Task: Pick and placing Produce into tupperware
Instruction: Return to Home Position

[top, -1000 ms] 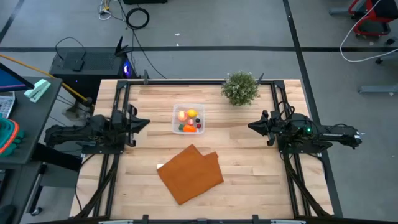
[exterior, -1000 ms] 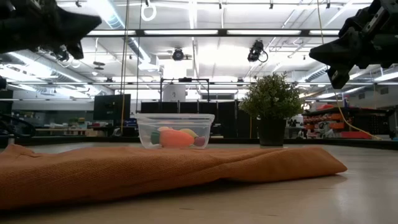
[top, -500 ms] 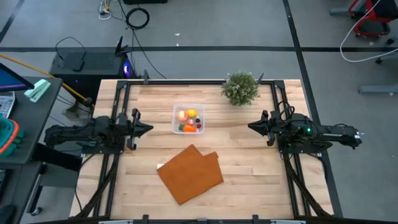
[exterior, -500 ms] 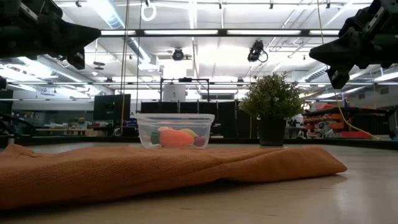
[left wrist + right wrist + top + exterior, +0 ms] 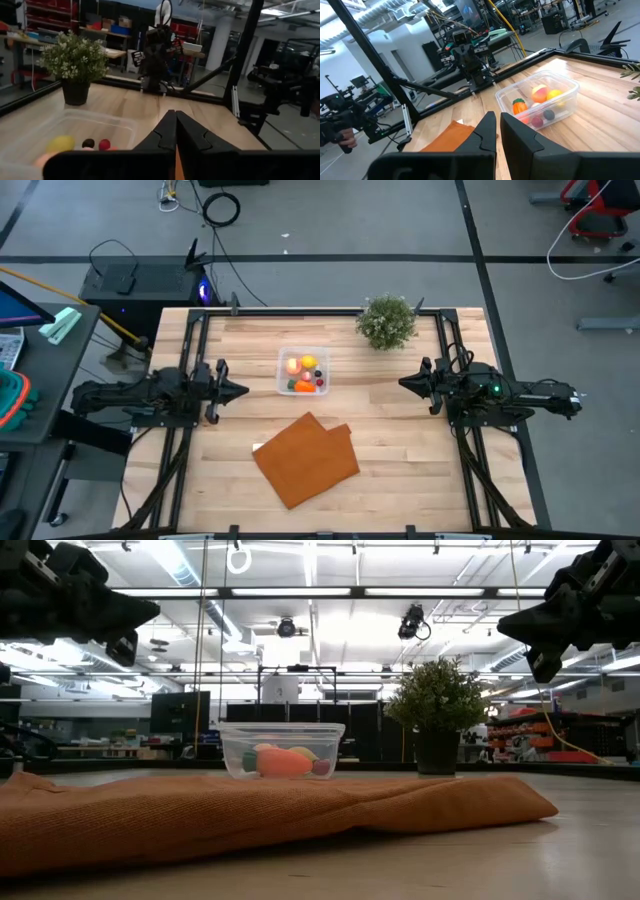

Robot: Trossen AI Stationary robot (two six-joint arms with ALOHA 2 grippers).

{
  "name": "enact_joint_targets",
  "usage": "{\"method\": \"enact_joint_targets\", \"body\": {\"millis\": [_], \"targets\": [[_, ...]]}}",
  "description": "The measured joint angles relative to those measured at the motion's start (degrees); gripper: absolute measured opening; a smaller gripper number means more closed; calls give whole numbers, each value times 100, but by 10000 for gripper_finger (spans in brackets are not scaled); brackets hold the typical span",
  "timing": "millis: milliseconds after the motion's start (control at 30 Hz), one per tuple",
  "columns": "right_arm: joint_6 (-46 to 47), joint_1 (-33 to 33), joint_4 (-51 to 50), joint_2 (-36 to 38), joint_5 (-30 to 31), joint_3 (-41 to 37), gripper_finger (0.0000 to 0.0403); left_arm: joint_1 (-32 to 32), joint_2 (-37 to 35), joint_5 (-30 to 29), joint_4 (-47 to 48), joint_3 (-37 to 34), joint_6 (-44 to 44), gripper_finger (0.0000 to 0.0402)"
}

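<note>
Left tool [image 5: 238, 390] hangs above the desk [image 5: 400, 450] at its left side, pointing in toward the middle, well apart from the tupperware [image 5: 280, 370]. In its wrist view you see the fingers [image 5: 165, 131] pressed flat together with nothing between them. Right tool [image 5: 403, 383] mirrors it at the right side, also up off the desk and well apart from the box. Its fingers [image 5: 487, 129] are narrow, only a thin slit between them, gripping nothing. In the low view both tools sit high, in the upper corners.

Tupperware stands on the desk toward the far side, a little left of centre, between the two tools. All the produce [image 5: 305, 375] you can see is inside it:
- yellow lemon [image 5: 309, 361] and peach-orange round fruit [image 5: 293, 364], side by side at the far wall
- orange carrot [image 5: 303, 387] along the near wall, with a green bit at its left end
- small red piece [image 5: 319, 381] near the right wall
- dark piece [image 5: 548, 114] just beside the red one

Orange-brown mat [image 5: 307, 458] lies skewed on the near half of the desk, apart from the box. Potted plant [image 5: 386, 320] stands upright at the far edge, to the right of the box and not touching it
</note>
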State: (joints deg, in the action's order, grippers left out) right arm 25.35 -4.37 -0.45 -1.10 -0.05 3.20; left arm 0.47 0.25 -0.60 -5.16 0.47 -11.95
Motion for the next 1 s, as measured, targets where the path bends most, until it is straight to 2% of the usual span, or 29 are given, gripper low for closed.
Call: {"method": "enact_joint_targets", "body": {"millis": [167, 367, 533, 700, 1000], "targets": [[1, 1, 0, 0, 0, 0, 0, 0, 1, -157, 306, -2, -247, 22], [-38, -1, 0, 0, 0, 0, 0, -1, 11, -151, 362, 0, -346, 14], [-1127, 1, -22, 0, 0, 0, 0, 0, 11, -178, 222, -4, -214, 10], [-2054, -1, -20, 0, 2, 0, 0, -1, 11, -181, 183, -4, 496, 16], [-2862, 3, 273, 4, -386, 0, 0, 0, 10, -175, -107, -4, 577, 14]]}}
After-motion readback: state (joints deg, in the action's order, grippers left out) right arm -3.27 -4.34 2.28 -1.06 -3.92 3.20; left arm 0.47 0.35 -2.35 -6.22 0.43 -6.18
